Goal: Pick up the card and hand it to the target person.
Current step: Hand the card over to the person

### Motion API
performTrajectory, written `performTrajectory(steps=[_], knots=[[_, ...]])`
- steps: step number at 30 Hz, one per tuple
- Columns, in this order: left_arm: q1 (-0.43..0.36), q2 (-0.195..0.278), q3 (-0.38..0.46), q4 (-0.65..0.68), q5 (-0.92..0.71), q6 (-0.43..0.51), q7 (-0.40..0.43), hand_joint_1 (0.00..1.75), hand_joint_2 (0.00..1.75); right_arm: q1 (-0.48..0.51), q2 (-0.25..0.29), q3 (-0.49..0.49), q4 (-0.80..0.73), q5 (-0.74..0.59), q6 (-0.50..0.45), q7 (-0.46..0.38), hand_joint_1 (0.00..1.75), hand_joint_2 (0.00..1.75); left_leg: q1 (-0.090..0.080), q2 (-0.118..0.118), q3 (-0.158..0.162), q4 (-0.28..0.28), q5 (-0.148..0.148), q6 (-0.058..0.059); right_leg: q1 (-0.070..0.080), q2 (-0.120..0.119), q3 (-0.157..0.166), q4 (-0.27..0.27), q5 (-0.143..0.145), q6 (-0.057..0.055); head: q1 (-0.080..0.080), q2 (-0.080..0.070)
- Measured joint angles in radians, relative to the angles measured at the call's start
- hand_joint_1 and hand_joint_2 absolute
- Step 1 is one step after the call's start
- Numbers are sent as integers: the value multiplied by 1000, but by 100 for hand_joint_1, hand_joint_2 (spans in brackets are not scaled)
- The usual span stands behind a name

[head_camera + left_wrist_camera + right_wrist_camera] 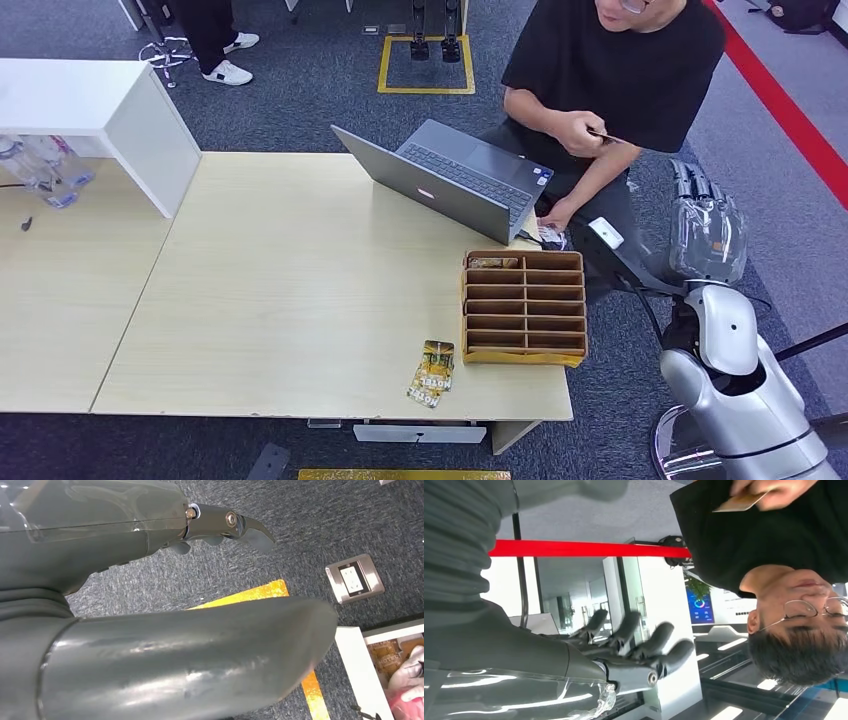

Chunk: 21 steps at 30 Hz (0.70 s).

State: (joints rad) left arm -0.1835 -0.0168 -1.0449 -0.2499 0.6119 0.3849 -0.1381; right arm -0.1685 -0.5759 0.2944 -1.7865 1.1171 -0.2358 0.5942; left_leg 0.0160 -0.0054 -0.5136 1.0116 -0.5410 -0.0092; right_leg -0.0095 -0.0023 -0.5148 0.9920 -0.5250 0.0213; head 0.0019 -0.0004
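Looks done: thin tan card (607, 135) is pinched in seated black-shirted person's hand (580, 130), approx 1 o'clock of the wooden slotted organiser box (525, 345). Robot's right hand (706, 222) is raised at 3 o'clock of the box, fingers spread, holding nothing; left hand (220, 527) hangs over carpet, fingers nearly straight, empty.

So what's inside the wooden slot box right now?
The box holds one yellowish card in its far-left slot, the one nearest the laptop. The other slots look empty, though their dividers may hide something lying flat.
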Motion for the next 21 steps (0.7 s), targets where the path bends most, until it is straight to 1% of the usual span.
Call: performTrajectory(steps=[6, 10, 12, 14, 18, 21], knots=[[-1, 0, -1, 0, 0, 0, 0, 0, 0, -4, 3, 8, 8, 0, 0, 0, 0, 175, 0, 0, 0, 0, 0, 0, 0, 0, 0, 0, 0, 0, 0, 0], [-2, 0, -1, 0, 0, 0, 0, 0, 0, -6, 10, 13, 15, -2, -6, 0, 0, 0, 0, 0, 0, 0, 0, 0, 0, 0, 0, 0, 0, 0, 0, 0], [-2, 0, -1, 0, 0, 2, 0, 0, 0, -5, 13, 13, 16, -6, -22, 0, 0, 87, 0, 0, 0, 0, 0, 0, 0, 0, 0, 0, 0, 0, 0, 0], [-1, 0, -1, 0, 1, 4, -1, 0, 0, 2, 18, 13, 15, -15, -58, -2, 0, 175, 0, 0, 0, 0, 0, 0, 0, 0, 0, 0, 0, 0, 0, 0], [7, 0, -1, 0, 15, 14, -13, 0, 0, 41, 41, 14, 1, -46, -162, -22, 0, 175, 0, 0, -1, 0, 0, 0, 0, 0, -1, 0, 0, 0, 0, 0], [16, 1, 0, 0, 30, 25, -26, 0, 0, 82, 75, 20, -7, -114, -233, -59, 0, 175, 0, 0, -1, 0, 0, 0, 0, 0, -1, 0, 0, 0, 0, 0]])
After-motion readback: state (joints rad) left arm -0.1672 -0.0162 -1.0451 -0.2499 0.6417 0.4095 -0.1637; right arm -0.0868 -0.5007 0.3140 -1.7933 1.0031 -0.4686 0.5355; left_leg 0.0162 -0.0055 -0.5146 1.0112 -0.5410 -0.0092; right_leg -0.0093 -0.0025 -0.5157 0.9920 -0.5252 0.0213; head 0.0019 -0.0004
